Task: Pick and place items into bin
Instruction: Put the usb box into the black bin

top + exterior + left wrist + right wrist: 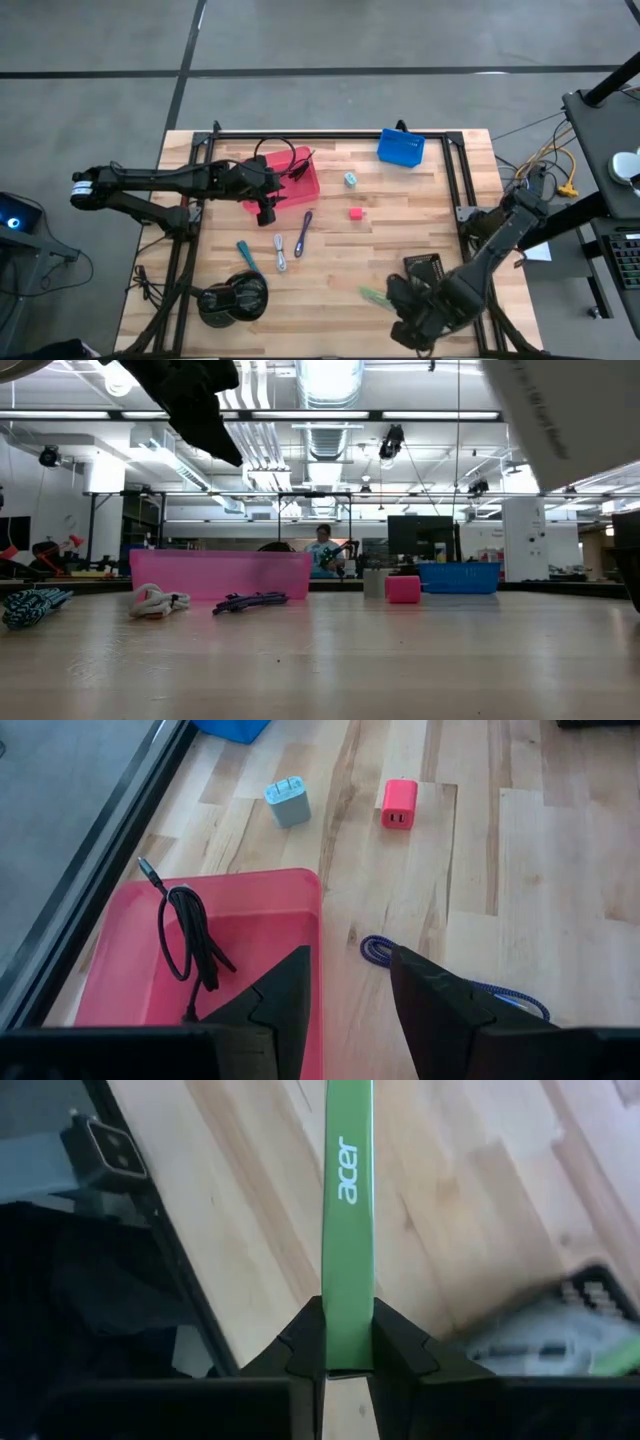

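right gripper [347, 1348]: the two dark fingers are clamped on a thin green-edged box with pale lettering [347, 1200], which runs straight out ahead of the jaws above the light wooden slatted table [400, 250]. seen from above, this gripper sits low at the table's near right edge, with the arm bending back and up toward the right side rail. left gripper [348, 982]: fingers parted with a clear gap, nothing between them, poised over the near corner of the shallow pink plastic bin [260, 920]; the arm reaches in level from the left side. inside the bin lies a black coiled cable [185, 935]. just outside the bin, a purple braided cord [380, 952] lies on the table below the fingers. farther out stand a pale teal cube-shaped charger [288, 802] and a pink cube-shaped charger [399, 803], apart from each other. a grey cord [280, 252] and a teal cord [246, 255] lie near the purple cord.
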Available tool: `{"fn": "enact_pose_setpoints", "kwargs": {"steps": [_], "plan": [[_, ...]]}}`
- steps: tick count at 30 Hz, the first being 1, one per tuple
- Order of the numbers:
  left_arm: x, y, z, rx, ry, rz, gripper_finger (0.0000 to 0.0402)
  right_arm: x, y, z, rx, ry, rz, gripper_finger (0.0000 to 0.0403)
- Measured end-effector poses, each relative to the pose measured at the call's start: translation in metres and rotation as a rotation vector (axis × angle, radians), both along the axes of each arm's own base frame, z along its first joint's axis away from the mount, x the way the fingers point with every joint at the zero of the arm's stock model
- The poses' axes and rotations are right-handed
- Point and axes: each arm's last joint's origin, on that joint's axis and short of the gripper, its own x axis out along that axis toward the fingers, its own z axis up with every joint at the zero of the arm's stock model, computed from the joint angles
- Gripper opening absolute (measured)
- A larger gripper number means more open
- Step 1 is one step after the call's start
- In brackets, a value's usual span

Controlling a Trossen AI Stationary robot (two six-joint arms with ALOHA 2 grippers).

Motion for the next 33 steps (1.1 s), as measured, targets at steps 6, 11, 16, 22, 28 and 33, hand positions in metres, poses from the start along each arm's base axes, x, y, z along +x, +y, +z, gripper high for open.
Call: {"fn": "enact_pose_setpoints", "kwargs": {"steps": [6,11,16,22,28,33], "plan": [[0.000,0.000,0.000,0.000,0.000,0.000,0.0124,-0.029,0.013,0.001,-0.007,0.049,-0.092,0.0038],[0.000,0.000,0.000,0.000,-0.002,0.000,0.0124,-0.046,0.024,0.007,-0.028,-0.045,-0.138,0.0038],[0.000,0.000,0.000,0.000,-0.002,0.000,0.0124,-0.061,0.029,0.013,-0.052,-0.096,-0.182,0.0038],[0.000,0.000,0.000,0.000,-0.002,0.000,0.0124,-0.076,0.032,0.012,-0.086,-0.075,-0.187,0.0038],[0.000,0.000,0.000,0.000,-0.001,0.000,0.0124,-0.092,0.029,0.022,-0.124,-0.042,-0.234,0.0038],[0.000,0.000,0.000,0.000,-0.001,0.000,0.0124,-0.104,0.029,0.032,-0.098,-0.058,-0.291,0.0038]]}}
